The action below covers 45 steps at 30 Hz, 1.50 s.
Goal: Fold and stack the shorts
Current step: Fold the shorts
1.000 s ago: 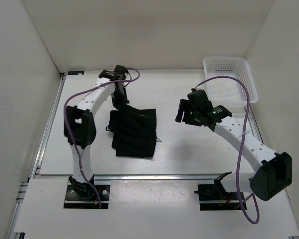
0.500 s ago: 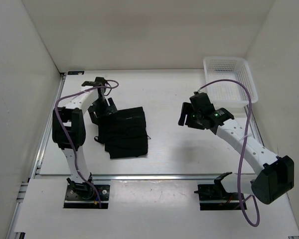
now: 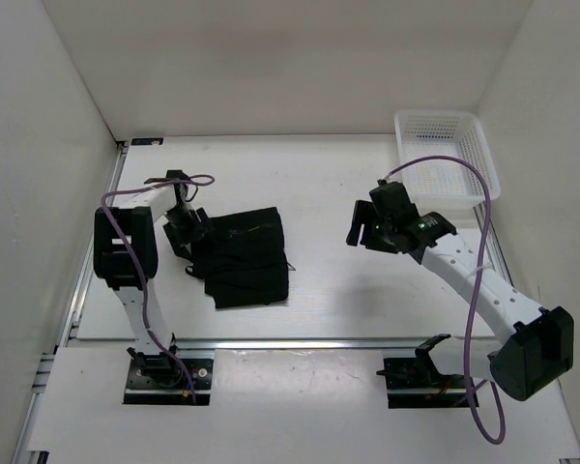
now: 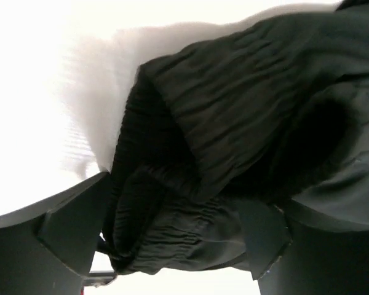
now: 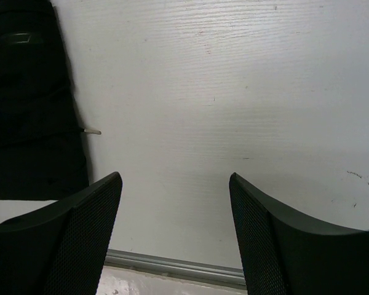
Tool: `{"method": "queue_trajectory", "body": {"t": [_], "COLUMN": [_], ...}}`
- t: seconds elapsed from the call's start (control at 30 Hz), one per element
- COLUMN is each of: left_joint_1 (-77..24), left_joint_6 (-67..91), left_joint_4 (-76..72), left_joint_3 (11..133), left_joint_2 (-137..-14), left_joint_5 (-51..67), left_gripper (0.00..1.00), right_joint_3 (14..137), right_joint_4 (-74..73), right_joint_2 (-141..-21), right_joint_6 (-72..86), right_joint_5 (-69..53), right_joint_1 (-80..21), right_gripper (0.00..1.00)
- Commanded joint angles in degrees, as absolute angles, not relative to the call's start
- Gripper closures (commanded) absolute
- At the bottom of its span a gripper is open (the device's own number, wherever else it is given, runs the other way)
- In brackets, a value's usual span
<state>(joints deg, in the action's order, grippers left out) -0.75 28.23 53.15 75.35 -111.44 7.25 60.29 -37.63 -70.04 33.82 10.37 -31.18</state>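
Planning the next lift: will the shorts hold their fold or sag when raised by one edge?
Probably sag: the shorts bunch in soft gathers between the left gripper fingers. They look light, and the layered fold would likely slip apart.

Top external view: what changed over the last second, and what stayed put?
The left gripper swung from the far side of the shorts toward the left and nearer, dragging the folded bundle leftward with it; its fingers are now open around the fabric. The right gripper stayed open above the bare table, barely shifting. The white basket did not move.
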Motion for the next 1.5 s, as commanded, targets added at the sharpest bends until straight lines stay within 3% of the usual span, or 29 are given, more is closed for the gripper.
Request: {"method": "queue_trajectory", "body": {"t": [0.0,0.1,0.13,0.2,0.23,0.37,0.43,0.57,0.9,1.03,1.13,1.17,1.2,1.27,1.3,1.4,1.43,1.47], "left_joint_1": [-1.32,-1.32,-1.32,-1.32,-1.32,-3.68,-4.83,-6.68,-12.74,-13.80,-14.41,-14.41,-15.20,-16.51,-16.52,-18.98,-19.51,-20.21], "left_joint_6": [27.07,26.55,26.54,26.54,26.54,27.24,27.77,29.09,32.17,32.70,33.22,33.22,33.74,33.75,34.36,35.50,35.51,36.03], "left_joint_4": [50.36,49.83,49.83,49.83,50.70,55.00,56.24,58.54,60.90,61.52,61.52,61.52,61.52,61.52,61.52,61.52,61.52,61.52], "left_joint_3": [75.49,76.02,76.03,76.55,76.55,78.66,79.27,80.86,83.85,85.69,85.69,86.30,86.92,87.79,88.76,91.13,91.66,92.19], "left_joint_2": [-112.50,-113.20,-113.20,-112.07,-111.36,-106.18,-102.94,-99.41,-97.03,-96.50,-96.50,-96.50,-96.50,-96.50,-96.50,-97.55,-98.34,-98.35], "left_joint_5": [10.81,11.33,11.34,11.34,11.34,9.76,9.76,11.16,12.83,12.83,15.20,15.73,15.73,16.34,16.35,17.05,17.66,17.67], "left_gripper": [0.20,0.39,0.58,0.83,0.90,0.90,0.90,0.90,0.90,0.90,0.90,0.90,0.90,0.90,0.90,0.90,0.90,0.90], "right_joint_3": [60.21,60.21,60.21,60.21,60.21,58.89,57.41,54.93,59.85,61.16,61.17,61.17,60.65,59.77,59.16,57.58,57.57,57.57], "right_joint_4": [-37.71,-37.71,-37.71,-37.71,-37.71,-35.26,-32.80,-22.61,-2.56,0.96,1.58,1.58,0.97,-0.51,-1.05,-2.72,-3.51,-6.13], "right_joint_2": [-68.38,-67.85,-67.85,-67.85,-67.85,-68.55,-69.78,-76.18,-98.51,-103.79,-104.33,-103.54,-102.75,-99.85,-98.89,-95.11,-93.62,-92.99], "right_joint_6": [32.70,33.22,33.22,33.22,33.22,31.56,31.03,33.83,38.06,39.20,39.72,39.73,39.73,40.25,40.25,40.25,40.25,40.25], "right_joint_5": [10.81,10.81,10.81,10.81,10.81,6.96,-0.32,-11.76,-19.16,-19.16,-17.41,-16.36,-13.56,-11.00,-9.77,-5.72,-4.58,-3.09], "right_joint_1": [-31.03,-31.03,-31.03,-31.03,-31.03,-31.64,-32.17,-34.45,-43.77,-44.82,-44.82,-44.82,-44.82,-44.82,-44.82,-44.82,-44.82,-44.82], "right_gripper": [0.25,0.25,0.25,0.25,0.25,0.22,0.11,0.05,0.03,0.15,0.33,0.41,0.60,0.81,0.96,1.00,0.97,0.82]}}
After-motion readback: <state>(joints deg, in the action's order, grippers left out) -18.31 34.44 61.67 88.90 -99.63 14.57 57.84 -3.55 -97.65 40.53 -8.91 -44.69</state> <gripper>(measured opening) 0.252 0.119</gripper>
